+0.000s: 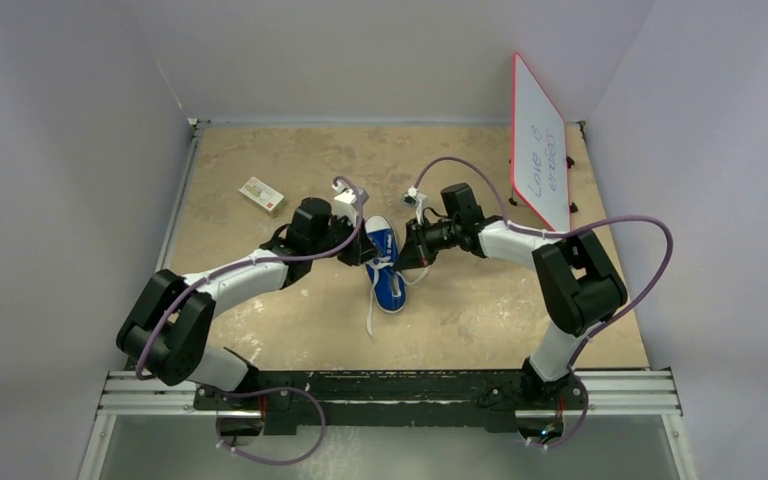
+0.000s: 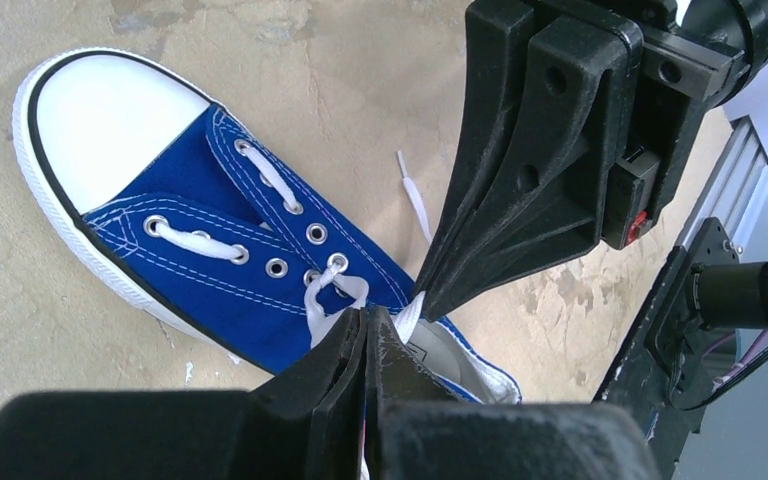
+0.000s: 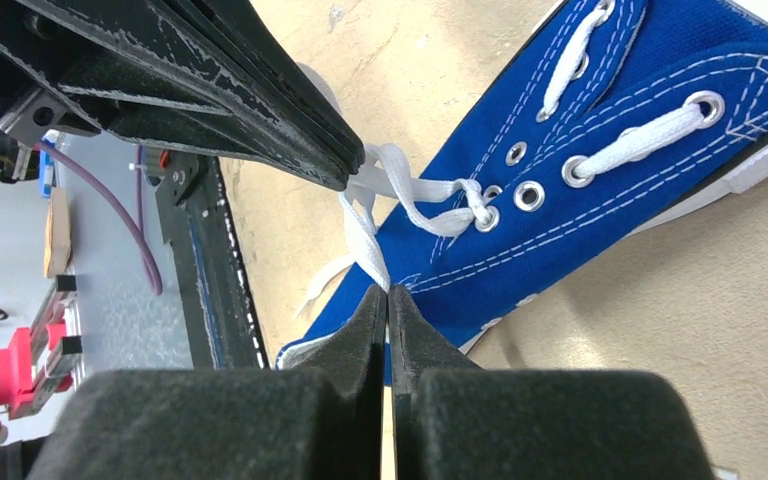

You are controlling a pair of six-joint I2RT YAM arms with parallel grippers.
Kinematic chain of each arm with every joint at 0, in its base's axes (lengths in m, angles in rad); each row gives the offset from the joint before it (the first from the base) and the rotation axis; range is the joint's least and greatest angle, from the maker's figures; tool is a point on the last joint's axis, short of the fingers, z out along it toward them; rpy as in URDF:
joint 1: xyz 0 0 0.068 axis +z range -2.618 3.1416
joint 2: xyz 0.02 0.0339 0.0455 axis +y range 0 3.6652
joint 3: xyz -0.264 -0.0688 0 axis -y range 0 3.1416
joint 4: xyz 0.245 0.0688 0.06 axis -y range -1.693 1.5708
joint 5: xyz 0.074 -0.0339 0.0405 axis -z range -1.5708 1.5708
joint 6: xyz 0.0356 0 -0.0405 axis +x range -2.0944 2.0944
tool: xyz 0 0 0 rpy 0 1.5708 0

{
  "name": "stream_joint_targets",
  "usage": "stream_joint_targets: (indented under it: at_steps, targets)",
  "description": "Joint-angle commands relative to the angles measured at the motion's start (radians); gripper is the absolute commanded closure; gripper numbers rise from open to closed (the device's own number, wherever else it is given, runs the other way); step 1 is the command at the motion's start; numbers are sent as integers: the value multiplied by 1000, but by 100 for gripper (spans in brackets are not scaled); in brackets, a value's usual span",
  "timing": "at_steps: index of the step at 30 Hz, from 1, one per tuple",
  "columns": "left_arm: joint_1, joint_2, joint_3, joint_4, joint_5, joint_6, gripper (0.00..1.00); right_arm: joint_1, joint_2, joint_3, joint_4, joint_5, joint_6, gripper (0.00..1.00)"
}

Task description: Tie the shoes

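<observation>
Left hand [image 2: 368, 322] and right hand [image 3: 388, 297] clamp the laces [image 3: 365, 240]
Pull apart evenly, without dragging the sneaker [image 2: 210, 290].

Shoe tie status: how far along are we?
Done: left gripper and right gripper are each shut on the laces at the top eyelets of the sneaker. In hand: both strands pinched, fingertips nearly meeting. Left: laces crossed, no finished knot or bow visible; one lace end lies loose on the table.

My left gripper [image 2: 368, 325] and right gripper [image 3: 388, 300] tip to tip, fingers [image 3: 425, 345] of each tight on laces [image 3: 410, 190].
</observation>
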Motion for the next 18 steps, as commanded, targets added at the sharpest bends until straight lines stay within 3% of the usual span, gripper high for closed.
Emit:
stream_joint_targets:
  at_steps: [1,3,4,9,15,18]
  targets:
    - [3,11,38,-17,-13,50,96,13,14,54,-24,0,-10,100]
    - [4,37,73,-82,-24,106,75,13,13,50,-25,0,-11,100]
    - [4,51,87,-101,-25,125,70,13,13,49,-26,-1,-13,100]
    - [6,86,120,-150,9,188,54,15,18,52,-34,-3,-18,100]
    - [28,98,95,-159,55,216,50,15,22,56,-39,2,-20,100]
    - [73,89,47,-59,157,160,49,15,29,63,-47,9,-21,100]
